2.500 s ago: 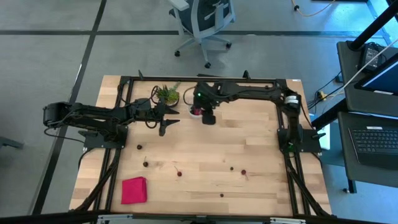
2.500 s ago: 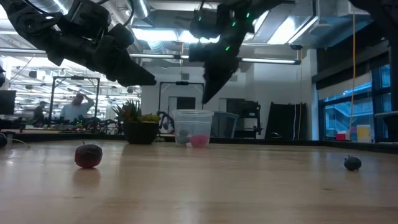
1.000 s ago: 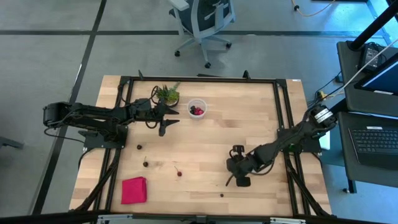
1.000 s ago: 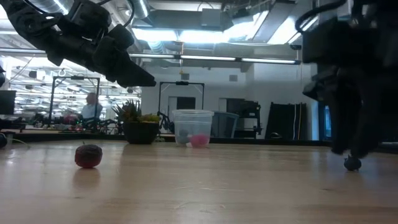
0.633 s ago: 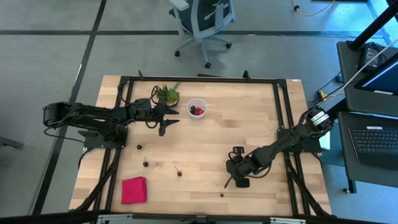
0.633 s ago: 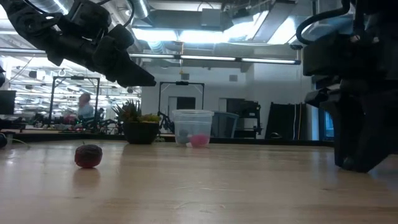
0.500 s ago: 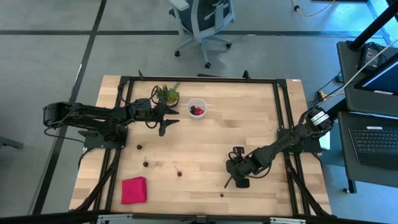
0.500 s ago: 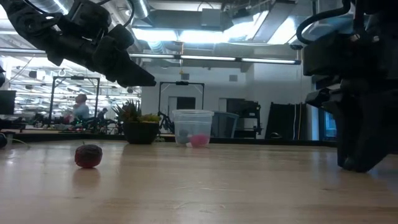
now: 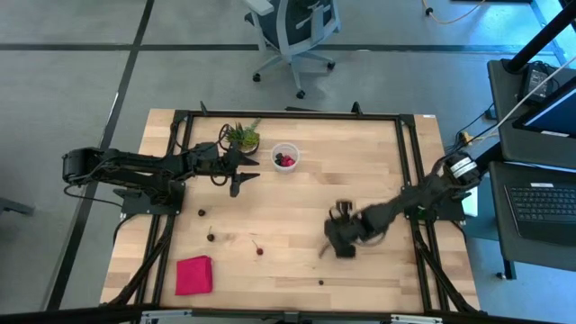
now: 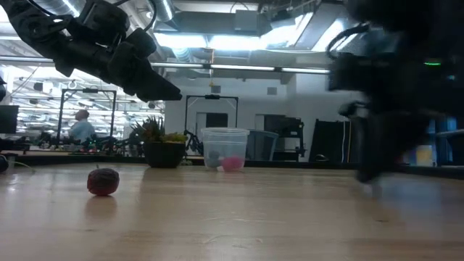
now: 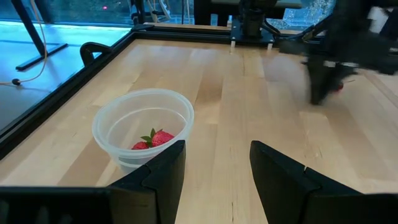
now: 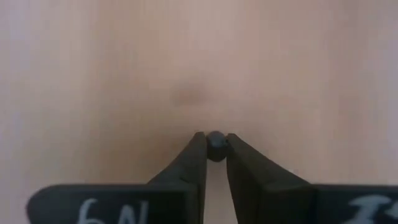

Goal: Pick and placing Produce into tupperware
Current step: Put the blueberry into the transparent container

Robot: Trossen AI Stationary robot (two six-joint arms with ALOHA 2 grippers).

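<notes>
— What's my right gripper (image 12: 216,147) holding?
— It pinches one small dark fruit (image 12: 216,144) above the bench (image 9: 297,207), right of centre. My left gripper (image 11: 214,163) gapes beside the tupperware (image 9: 285,157).

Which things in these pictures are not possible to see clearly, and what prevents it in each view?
- Right gripper: blurred by motion in the high, low and left wrist views; only its own wrist view shows it shut on a small dark fruit.
- Tupperware: fruit count unclear; frosted wall in the low view, too small from above.
- Loose fruits on the table: tiny specks from above.
</notes>
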